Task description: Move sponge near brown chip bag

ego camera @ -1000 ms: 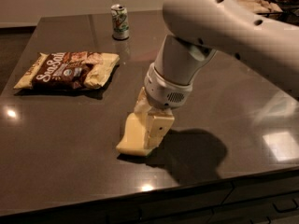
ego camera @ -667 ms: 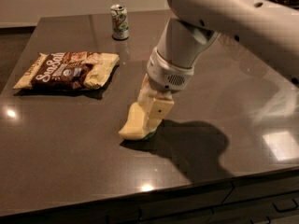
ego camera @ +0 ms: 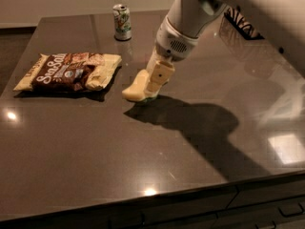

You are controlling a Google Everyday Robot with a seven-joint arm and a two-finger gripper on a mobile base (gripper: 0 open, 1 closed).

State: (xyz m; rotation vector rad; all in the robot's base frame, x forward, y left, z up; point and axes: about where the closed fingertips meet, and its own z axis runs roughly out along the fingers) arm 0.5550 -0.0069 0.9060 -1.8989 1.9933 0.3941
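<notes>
While the gripper [ego camera: 153,84] is clamping on the sponge [ego camera: 136,88], the bit that matters is where that sponge is sitting relative to the bag [ego camera: 69,71]. It's hanging just beside the bag's near end, the one facing the arm, and it isn't touching, with a thin strip of table [ego camera: 95,147] showing between. The sponge's long axis is pointing roughly at the bag, and its free end is sticking out of the fingers toward it and tilting down. I can't tell if it's touching the tabletop or floating just over it. The can [ego camera: 122,22] is standing well behind the bag, out of the way. I'm guessing the job is nearly done, only needing a set-down and a let-go about there.
</notes>
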